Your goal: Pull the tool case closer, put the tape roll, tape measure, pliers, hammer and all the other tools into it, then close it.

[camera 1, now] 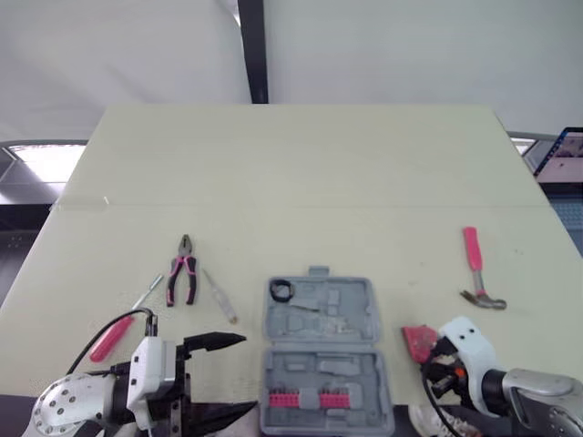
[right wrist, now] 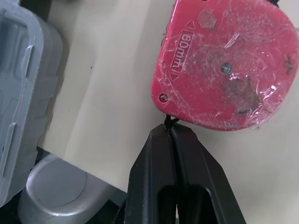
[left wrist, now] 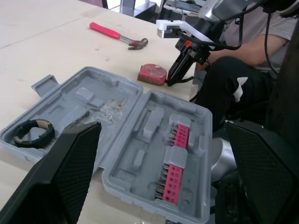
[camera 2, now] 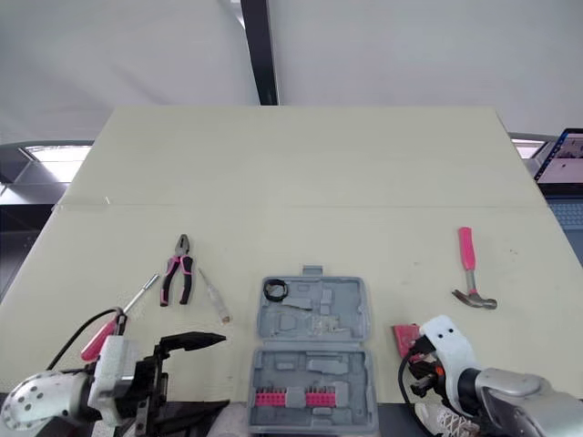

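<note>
The grey tool case (camera 1: pixel 321 350) lies open at the table's near edge, with pink bit holders (camera 1: pixel 310 399) in its near half and the black tape roll (camera 1: pixel 281 290) in its far half. Pink-handled pliers (camera 1: pixel 184 270), a pink-handled screwdriver (camera 1: pixel 114 335) and a pale screwdriver (camera 1: pixel 220 299) lie to its left. The pink hammer (camera 1: pixel 477 269) lies far right. My left gripper (camera 1: pixel 230 375) stands open left of the case. The red tape measure (right wrist: pixel 224 70) rests just right of the case; my right gripper (right wrist: pixel 170 133) is shut on its thin black strap.
Beyond the tools the pale table (camera 1: pixel 301 173) stretches bare to its far edge. A seated person (left wrist: pixel 243 70) in dark trousers is close behind my right arm. A laptop screen (camera 1: pixel 567 153) shows past the table's right edge.
</note>
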Tool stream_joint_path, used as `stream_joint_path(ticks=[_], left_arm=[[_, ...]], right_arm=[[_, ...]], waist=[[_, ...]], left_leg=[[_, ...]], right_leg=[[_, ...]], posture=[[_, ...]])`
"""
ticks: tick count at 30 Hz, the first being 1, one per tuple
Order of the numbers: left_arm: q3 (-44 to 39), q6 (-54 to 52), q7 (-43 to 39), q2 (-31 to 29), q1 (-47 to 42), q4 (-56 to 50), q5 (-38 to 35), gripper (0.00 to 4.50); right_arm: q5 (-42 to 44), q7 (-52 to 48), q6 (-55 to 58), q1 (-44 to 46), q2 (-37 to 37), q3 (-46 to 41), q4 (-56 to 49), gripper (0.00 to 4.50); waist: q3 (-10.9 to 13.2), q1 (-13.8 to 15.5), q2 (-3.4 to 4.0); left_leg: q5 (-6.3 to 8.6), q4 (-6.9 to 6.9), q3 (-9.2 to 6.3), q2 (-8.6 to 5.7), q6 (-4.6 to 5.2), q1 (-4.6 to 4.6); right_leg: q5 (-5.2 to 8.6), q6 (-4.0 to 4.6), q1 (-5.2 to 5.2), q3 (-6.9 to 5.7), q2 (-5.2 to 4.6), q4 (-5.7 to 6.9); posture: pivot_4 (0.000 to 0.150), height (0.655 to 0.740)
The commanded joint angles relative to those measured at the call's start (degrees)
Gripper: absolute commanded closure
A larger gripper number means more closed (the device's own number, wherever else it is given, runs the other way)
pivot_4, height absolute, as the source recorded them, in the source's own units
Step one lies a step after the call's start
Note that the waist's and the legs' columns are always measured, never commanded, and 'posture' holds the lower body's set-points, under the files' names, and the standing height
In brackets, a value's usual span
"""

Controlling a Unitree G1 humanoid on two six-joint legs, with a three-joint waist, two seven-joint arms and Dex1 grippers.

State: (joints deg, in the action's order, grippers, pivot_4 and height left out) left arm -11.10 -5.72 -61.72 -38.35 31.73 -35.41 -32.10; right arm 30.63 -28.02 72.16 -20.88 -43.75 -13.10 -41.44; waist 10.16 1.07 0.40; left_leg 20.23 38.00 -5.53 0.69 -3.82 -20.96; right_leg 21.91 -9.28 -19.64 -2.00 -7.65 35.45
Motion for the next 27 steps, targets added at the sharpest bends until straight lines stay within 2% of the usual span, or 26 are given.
stream_joint_path(ticks=[1, 8, 9, 11, 18, 24, 27], left_arm=[[0.41, 3.20, -1.81, 0.41, 1.33, 1.40, 1.01, 0.00], [0.72, 5.53, -1.69, 1.03, 1.77, 3.02, 1.73, 0.00], [0.73, 5.72, -1.69, 1.08, 1.84, 3.15, 1.78, 0.00], [0.85, 6.17, -1.58, 1.29, 1.91, 3.47, 2.02, 0.00], [1.27, 7.00, -1.09, 1.78, 1.87, 3.92, 2.35, 0.00], [1.84, 7.09, -0.43, 2.11, 1.85, 3.60, 2.62, 0.00], [2.13, 7.01, -0.05, 2.23, 1.79, 3.40, 2.71, 0.00]], right_arm=[[0.95, -0.65, 0.71, -0.51, -0.47, -0.72, -1.62, 4.44], [1.32, -0.13, 1.83, 0.75, 0.02, -0.80, -1.37, 4.44], [1.42, -0.12, 2.16, 0.96, 0.04, -0.96, -1.30, 4.20], [1.47, 0.05, 2.98, 1.37, -0.02, -1.29, -0.91, 3.58], [2.90, -0.03, 5.24, 1.77, -1.51, -3.06, -0.03, 0.11], [5.74, -1.82, 8.17, 2.30, -2.40, -6.17, -0.35, 0.05], [7.74, -5.54, 8.85, 1.01, -5.79, -8.76, 0.01, 0.05]], waist=[[0.00, 0.12, 0.00], [0.00, 0.15, -0.01], [0.00, 0.16, -0.01], [-0.01, 0.16, -0.01], [-0.21, 0.23, -0.35], [-0.21, 0.28, -0.34], [-0.20, 0.27, -0.34]], left_leg=[[0.00, 0.00, 0.00, 0.00, 0.00, 0.00], [0.00, 0.00, 0.00, 0.00, 0.01, 0.00], [0.00, 0.00, 0.00, 0.00, 0.01, 0.00], [0.00, 0.00, 0.00, 0.00, 0.01, 0.00], [0.01, 0.01, -0.01, 0.00, 0.02, 0.03], [0.02, 0.02, -0.01, 0.00, 0.03, 0.02], [0.02, 0.02, 0.00, -0.01, 0.04, 0.01]], right_leg=[[0.00, 0.00, 0.00, 0.00, 0.00, 0.00], [0.00, 0.00, 0.00, 0.00, 0.00, 0.00], [0.00, 0.00, 0.00, 0.00, 0.00, 0.00], [0.00, 0.00, 0.01, 0.00, 0.00, 0.00], [0.00, 0.00, 0.07, 0.00, 0.00, -0.03], [0.00, 0.00, 0.06, 0.00, 0.00, -0.03], [0.00, 0.00, 0.06, 0.00, 0.00, -0.03]], posture=[[0.150, 0.7400], [0.150, 0.7400], [0.150, 0.7400], [0.150, 0.7400], [0.150, 0.7400], [0.150, 0.7400], [0.150, 0.7400]])
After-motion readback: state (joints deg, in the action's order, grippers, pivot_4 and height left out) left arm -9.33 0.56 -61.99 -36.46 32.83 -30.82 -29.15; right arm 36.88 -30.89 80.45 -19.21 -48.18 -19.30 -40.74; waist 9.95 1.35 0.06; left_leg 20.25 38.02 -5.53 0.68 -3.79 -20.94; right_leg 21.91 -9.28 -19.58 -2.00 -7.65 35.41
